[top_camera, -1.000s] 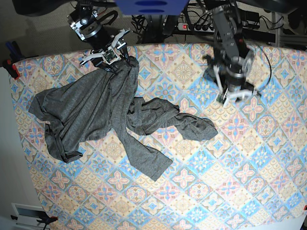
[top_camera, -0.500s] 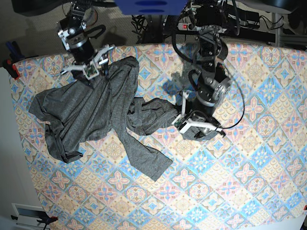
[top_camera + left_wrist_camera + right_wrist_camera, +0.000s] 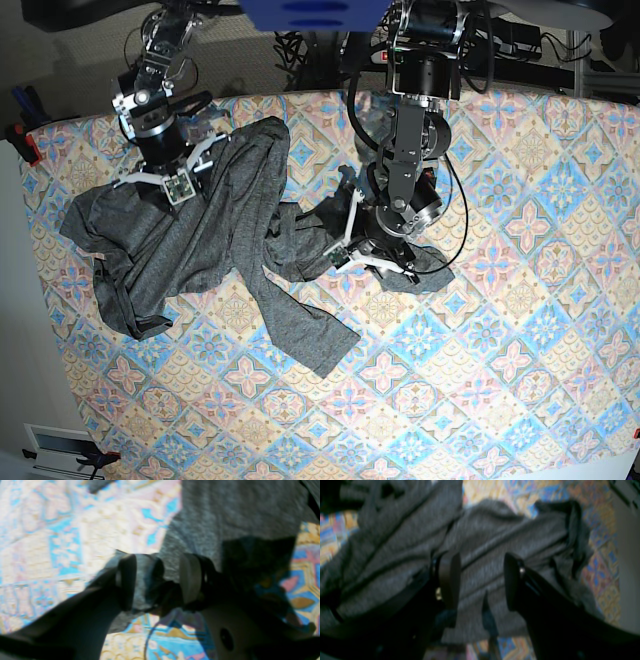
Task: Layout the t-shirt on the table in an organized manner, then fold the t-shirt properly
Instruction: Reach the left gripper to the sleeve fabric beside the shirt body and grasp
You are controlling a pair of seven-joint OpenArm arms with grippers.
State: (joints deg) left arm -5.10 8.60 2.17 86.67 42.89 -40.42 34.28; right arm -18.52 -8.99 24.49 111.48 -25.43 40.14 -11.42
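— Where is the shirt (image 3: pixel 200 240), from where you stand?

— On the table (image 3: pixel 480 400), crumpled, towards its left half as I face the arms; the near stretch of patterned cloth and the whole right side are bare. Nearest me a long flap of grey runs out at a slant; beyond it the bulk lies in rumpled folds, with a hemmed edge curling at the left.

— And the arms?

— The left gripper (image 3: pixel 368 262) comes first, low over the bunched tail of the shirt that trails to the right, about mid-table. Its wrist camera is blurred, but the fingers (image 3: pixel 126 580) stand spread, with a fold of grey in the gap between them; I see no pinch on it.

— The other one?

— Farther back and to my left; the right gripper (image 3: pixel 165 180) hangs over the upper part of the shirt, near the far edge of the table. Its jaws are apart too, and the ridged grey knit lies under and between them; nothing is held.

— Anything beyond that?

— A red clamp (image 3: pixel 25 140) at the far left corner of the table; behind the table, cables and a power strip (image 3: pixel 405 57) on the floor by the arms' bases.
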